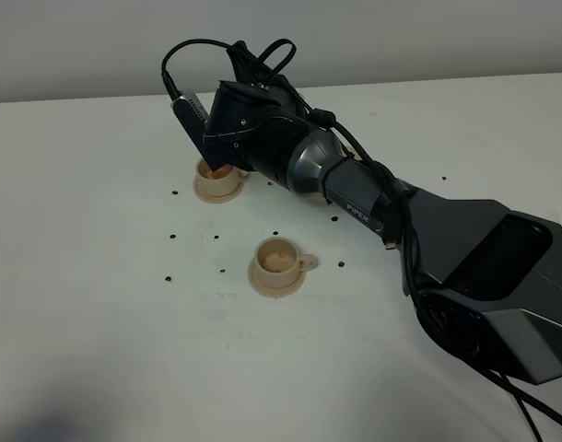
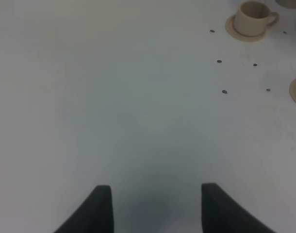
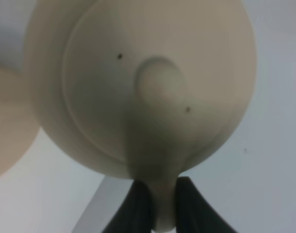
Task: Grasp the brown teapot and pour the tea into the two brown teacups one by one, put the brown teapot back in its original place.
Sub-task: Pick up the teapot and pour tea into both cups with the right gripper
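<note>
**Teapot Held Over a Cup**

My right gripper [image 3: 163,206] pinches the brown teapot [image 3: 138,82] by its loop handle. The fingers press on either side of the handle, and the lidded body hangs just ahead of the fingertips. One brown teacup [image 1: 216,173] on its saucer [image 1: 200,191] sits directly under that gripper. The other teacup [image 1: 279,258] stands apart, back toward the arm's elbow. My left gripper [image 2: 155,208] hovers with its fingers spread above the white table [image 2: 114,97], well away from the pot.

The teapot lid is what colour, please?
The teapot lid is light tan, clearest in the right wrist view.
</note>
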Controlling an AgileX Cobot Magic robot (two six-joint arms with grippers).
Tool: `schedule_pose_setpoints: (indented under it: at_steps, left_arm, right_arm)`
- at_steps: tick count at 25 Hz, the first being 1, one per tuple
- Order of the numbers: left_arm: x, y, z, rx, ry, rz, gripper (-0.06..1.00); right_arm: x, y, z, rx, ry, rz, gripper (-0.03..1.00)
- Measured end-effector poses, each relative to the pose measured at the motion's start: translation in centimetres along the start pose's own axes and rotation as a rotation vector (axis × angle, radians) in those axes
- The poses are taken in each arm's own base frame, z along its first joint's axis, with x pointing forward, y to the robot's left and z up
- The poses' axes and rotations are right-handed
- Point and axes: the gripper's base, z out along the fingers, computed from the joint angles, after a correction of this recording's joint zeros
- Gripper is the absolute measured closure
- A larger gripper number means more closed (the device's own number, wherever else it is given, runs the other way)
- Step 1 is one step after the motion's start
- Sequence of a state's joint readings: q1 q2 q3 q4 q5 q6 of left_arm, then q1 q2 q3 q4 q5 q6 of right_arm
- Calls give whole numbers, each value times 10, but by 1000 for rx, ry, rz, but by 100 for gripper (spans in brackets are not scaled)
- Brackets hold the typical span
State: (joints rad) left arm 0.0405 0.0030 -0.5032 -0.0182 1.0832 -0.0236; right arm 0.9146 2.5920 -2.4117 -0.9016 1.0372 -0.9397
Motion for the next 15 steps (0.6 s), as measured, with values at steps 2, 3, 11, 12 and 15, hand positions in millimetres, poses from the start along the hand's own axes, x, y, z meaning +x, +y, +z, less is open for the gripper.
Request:
schedule_pose_setpoints:
  at_steps: [2, 3, 11, 12, 15]
  left_arm:
    - [0, 0, 0, 0, 0, 0, 54]
    - [0, 0, 0, 0, 0, 0, 54]
    - [0, 0, 0, 0, 0, 0, 54]
    - [0, 0, 0, 0, 0, 0, 54]
    - [0, 0, 0, 0, 0, 0, 54]
  right_arm:
    - [0, -1, 0, 10, 5, -17, 86]
    - [1, -1, 0, 15, 7, -24, 86]
    - [2, -3, 0, 34, 25, -100, 86]
    - [2, -4, 0, 38, 24, -105, 86]
    - [0, -5, -1, 52, 18, -112, 86]
